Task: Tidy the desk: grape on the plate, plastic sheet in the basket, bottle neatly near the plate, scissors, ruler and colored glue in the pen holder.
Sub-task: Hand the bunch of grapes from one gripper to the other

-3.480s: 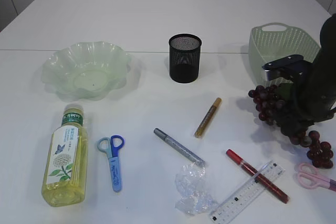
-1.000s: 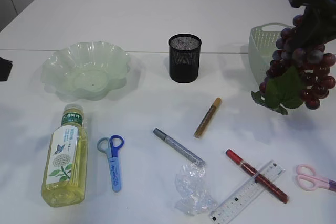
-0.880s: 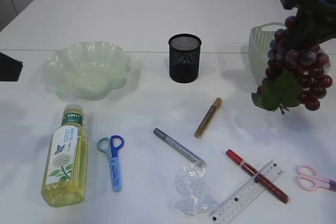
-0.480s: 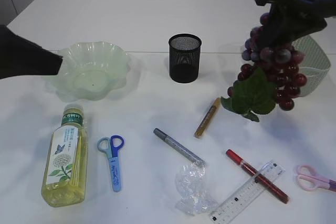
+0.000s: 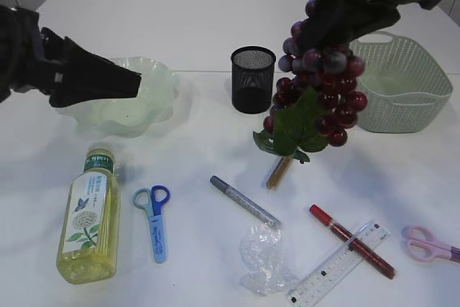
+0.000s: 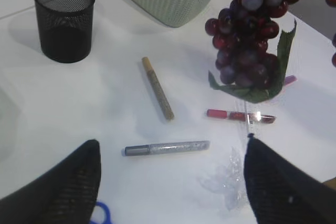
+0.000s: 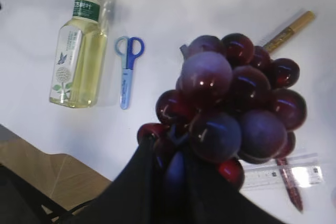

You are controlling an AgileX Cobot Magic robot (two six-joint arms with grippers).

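One grape bunch (image 5: 316,84) hangs in the air from my right fingers (image 7: 173,156), clamped on its top — it sits well above the tabletop (image 5: 201,149), over the gold glue pen (image 5: 277,172) and at about 3 o'clock from the plate (image 5: 154,80), which lies well apart. My left fingers (image 6: 168,182) are spread wide with nothing between them, poised over the plate's near edge. Bottle (image 5: 88,213) and blue scissors (image 5: 155,221) lie at 6 o'clock from the plate; the plastic sheet (image 5: 264,257), ruler (image 5: 338,262), silver pen (image 5: 244,200) and red pen (image 5: 352,241) lie at 4 to 5 o'clock — basket (image 5: 402,84) and pen holder (image 5: 253,79) at 3.
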